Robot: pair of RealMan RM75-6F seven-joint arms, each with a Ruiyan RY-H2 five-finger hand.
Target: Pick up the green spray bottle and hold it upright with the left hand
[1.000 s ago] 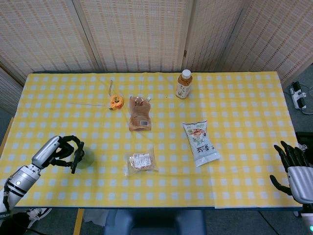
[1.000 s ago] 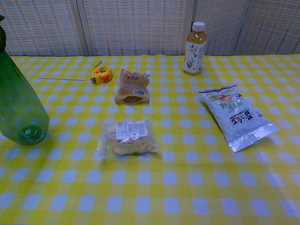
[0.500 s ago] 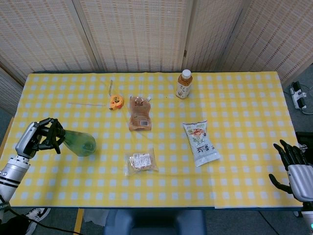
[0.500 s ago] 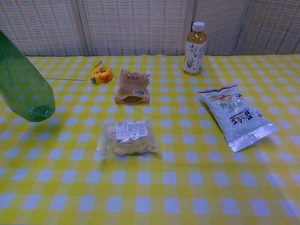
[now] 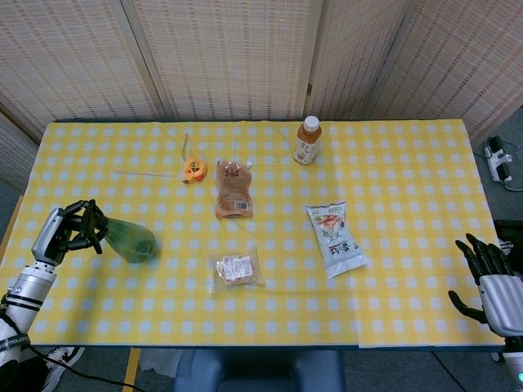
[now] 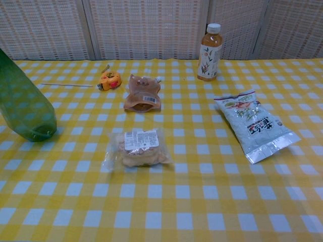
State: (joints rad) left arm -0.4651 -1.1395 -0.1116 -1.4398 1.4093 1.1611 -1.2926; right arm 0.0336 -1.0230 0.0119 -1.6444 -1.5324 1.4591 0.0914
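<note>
The green spray bottle (image 5: 129, 240) is a translucent green body, tilted, with its base pointing right and down over the table's left side. My left hand (image 5: 67, 232) grips its top end, fingers wrapped around the dark spray head. In the chest view only the bottle's body (image 6: 24, 105) shows at the left edge, leaning, and the hand is out of frame. My right hand (image 5: 493, 278) hovers off the table's front right corner, fingers spread and holding nothing.
On the yellow checked tablecloth (image 5: 392, 188) lie a brown pouch (image 5: 233, 191), a wrapped bun (image 5: 235, 270), a white snack bag (image 5: 334, 238) and an orange tape measure (image 5: 194, 170). A tea bottle (image 5: 307, 140) stands at the back.
One second ago the bottle stood nearly upright further right, near the front. My left hand has drawn it left and tipped it over. Since half a second ago it sank slightly.
</note>
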